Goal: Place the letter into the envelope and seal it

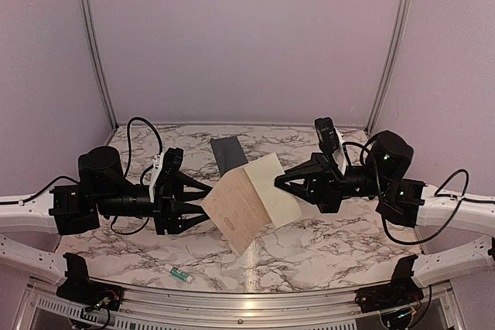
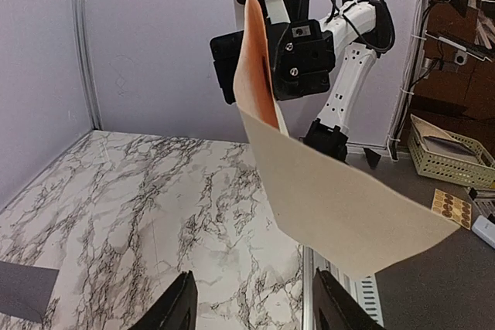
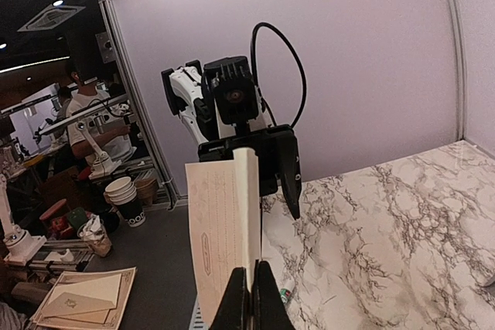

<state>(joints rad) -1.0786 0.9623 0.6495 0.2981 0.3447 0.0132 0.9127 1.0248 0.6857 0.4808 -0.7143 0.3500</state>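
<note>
The cream letter [image 1: 251, 199], folded into a V, hangs in the air above the table's middle. My right gripper [image 1: 280, 181] is shut on its right edge; in the right wrist view the closed fingertips [image 3: 241, 299] pinch the folded sheet [image 3: 220, 229] edge-on. My left gripper [image 1: 207, 204] is open, its jaws spread at the letter's left corner without gripping it. In the left wrist view the sheet [image 2: 340, 206] hangs just past the open fingers [image 2: 179, 307]. The dark grey envelope [image 1: 228, 154] lies flat behind the letter; a corner of it shows in the left wrist view [image 2: 23, 291].
A small white-and-green tube [image 1: 179, 273] lies near the table's front edge at the left, and it also shows in the right wrist view [image 3: 285, 294]. Purple walls with metal posts [image 1: 93, 44] enclose the marble table [image 1: 348, 245].
</note>
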